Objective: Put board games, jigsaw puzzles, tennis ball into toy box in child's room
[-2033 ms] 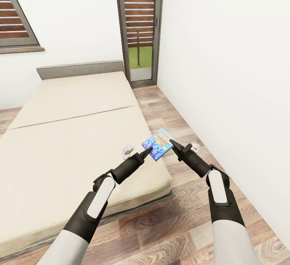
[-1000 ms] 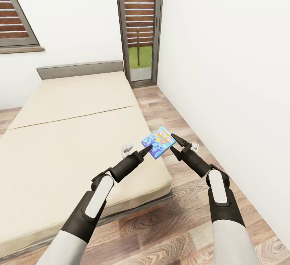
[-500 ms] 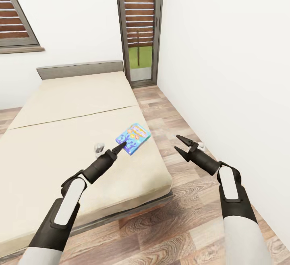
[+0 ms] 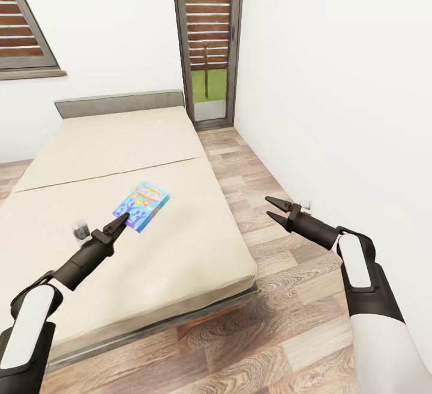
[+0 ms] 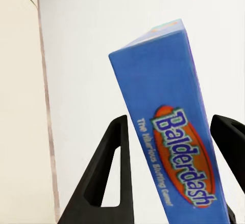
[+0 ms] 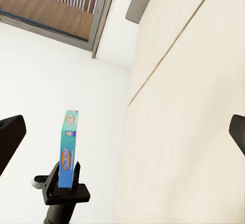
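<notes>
the left pincer [image 4: 123, 219] is clenched on the blue board game [image 4: 141, 205], pinching its near edge so the flat box hangs clear above the bed [image 4: 180, 250], which reads as a lift made ready for carrying to the toy box. the right pincer [image 4: 273, 210] stands released with nothing in it, held out over the floor [image 4: 270, 322] beside the bed, likely kept clear of the load.

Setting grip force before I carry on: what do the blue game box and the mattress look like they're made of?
The blue game box, clamped in the left gripper, looks like glossy printed card: sharp straight edges, a flat face and "Balderdash" lettering. The mattress of the bed looks like matte beige fabric over padding, with rounded edges and one seam across; its firmness cannot be told.
</notes>
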You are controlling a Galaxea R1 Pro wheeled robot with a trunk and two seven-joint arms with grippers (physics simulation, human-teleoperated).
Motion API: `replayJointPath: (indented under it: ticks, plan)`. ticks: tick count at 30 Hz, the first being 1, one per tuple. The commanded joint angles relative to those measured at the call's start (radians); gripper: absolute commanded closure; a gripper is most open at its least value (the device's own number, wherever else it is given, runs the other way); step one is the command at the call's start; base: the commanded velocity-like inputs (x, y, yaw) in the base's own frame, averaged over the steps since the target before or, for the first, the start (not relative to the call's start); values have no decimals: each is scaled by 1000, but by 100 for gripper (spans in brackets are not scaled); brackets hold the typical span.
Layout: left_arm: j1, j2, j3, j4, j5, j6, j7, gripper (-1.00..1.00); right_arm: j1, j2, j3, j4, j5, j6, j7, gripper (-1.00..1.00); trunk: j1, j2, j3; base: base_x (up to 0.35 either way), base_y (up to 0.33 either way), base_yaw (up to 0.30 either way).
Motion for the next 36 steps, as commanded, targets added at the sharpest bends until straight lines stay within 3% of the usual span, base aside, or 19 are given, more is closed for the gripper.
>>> replayJointPath:
  ticks: [1,3,7,18,24,32,36]
  plan:
    - [2,3,23,-4,19,33,-1,100,-1,-2,3,-7,6,5,7,-100,0,0,0,0,0,58]
    - [4,8,57,-12,45,76,-1,100,-1,-4,9,-18,5,5,6,-100,0,0,1,0,0,115]
    - [6,11,85,-31,68,116,4,100,-1,-4,18,-27,5,5,5,-100,0,0,3,0,0,168]
    - [0,14,102,-53,88,160,10,100,-2,0,29,-35,11,5,1,-100,0,0,10,0,0,236]
    - [-6,14,94,-55,91,168,11,100,-2,2,32,-36,15,5,-1,-100,0,0,14,0,0,262]
    - [-22,15,43,-57,90,173,14,100,0,3,40,-40,20,5,-1,-100,0,0,17,0,0,226]
    - [-26,14,35,-57,90,174,15,100,0,3,49,-41,20,5,1,-100,0,0,17,0,0,99]
